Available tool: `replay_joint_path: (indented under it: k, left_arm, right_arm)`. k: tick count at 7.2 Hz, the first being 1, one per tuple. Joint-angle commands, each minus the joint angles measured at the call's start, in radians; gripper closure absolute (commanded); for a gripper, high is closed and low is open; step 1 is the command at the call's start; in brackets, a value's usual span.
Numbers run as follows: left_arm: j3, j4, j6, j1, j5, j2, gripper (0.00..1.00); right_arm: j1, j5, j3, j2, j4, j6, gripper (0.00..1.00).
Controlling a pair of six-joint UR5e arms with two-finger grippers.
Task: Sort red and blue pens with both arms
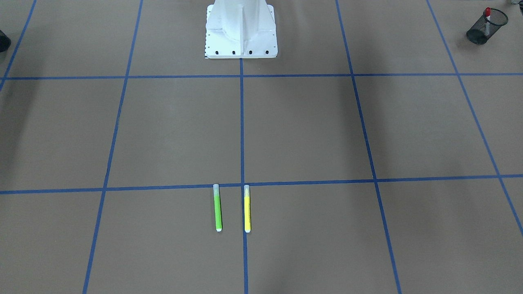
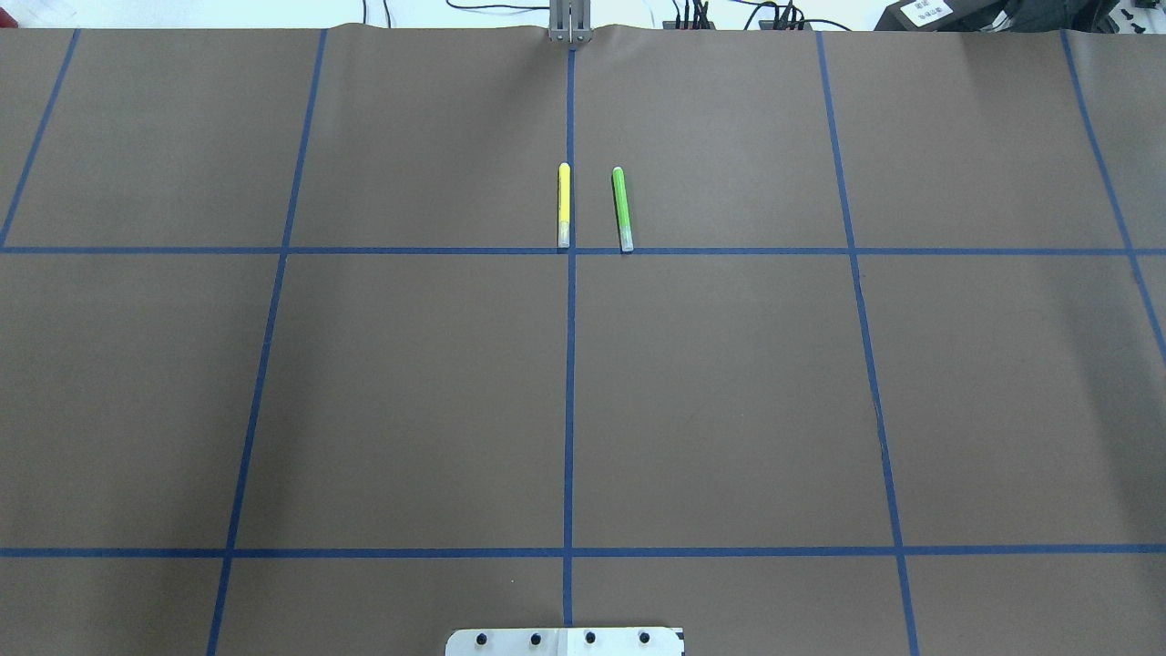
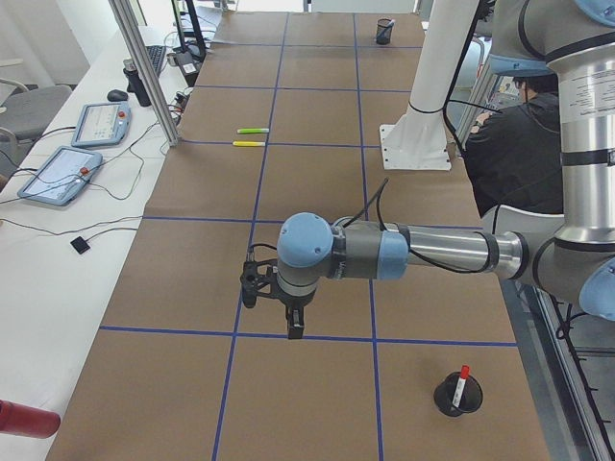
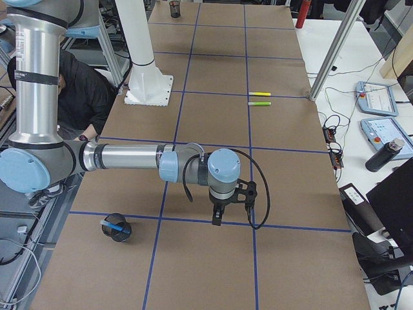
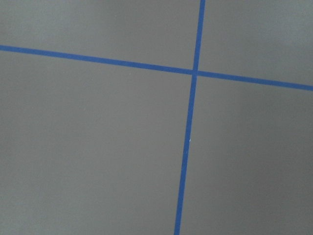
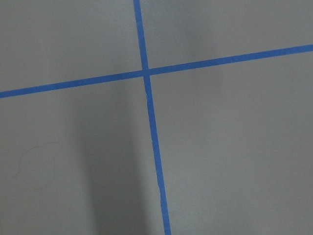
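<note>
I judge both pens to be light, stiff plastic sticks with smooth, rather slippery barrels, so a pinch across the middle of the barrel would hold best. The red pen [image 3: 462,376], white-barrelled with its red cap up, leans in a black mesh cup [image 3: 447,401] at my nine o'clock. The blue pen [image 4: 113,225] lies tilted in a second mesh cup [image 4: 121,236] at my three o'clock, its pale end over the rim. Both look sorted to me. Farther out, my left claw [image 3: 288,325] and right claw [image 4: 219,216] hang over the brown surface [image 2: 410,392]. No pen shows in either, and both are spread wide open. Farthest, at twelve o'clock, the yellow marker [image 2: 564,205] and green marker [image 2: 622,208] lie side by side, apart.
</note>
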Motion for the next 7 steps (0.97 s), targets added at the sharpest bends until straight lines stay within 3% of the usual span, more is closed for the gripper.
replay_joint_path:
  k: [1,5,7]
  left_arm:
    - [0.005,-0.026,-0.043,0.086,0.0,-0.067,0.0]
    - [0.07,-0.094,-0.044,0.102,0.0,-0.102,0.0]
    - [0.086,-0.086,-0.049,0.103,0.037,-0.089,0.0]
  right_arm:
    - [-0.028,-0.003,0.002,0.011,0.0,0.033,0.0]
    - [-0.11,0.0,0.005,0.08,0.005,0.163,0.0]
    - [-0.153,-0.003,-0.004,0.082,0.107,0.274,0.0]
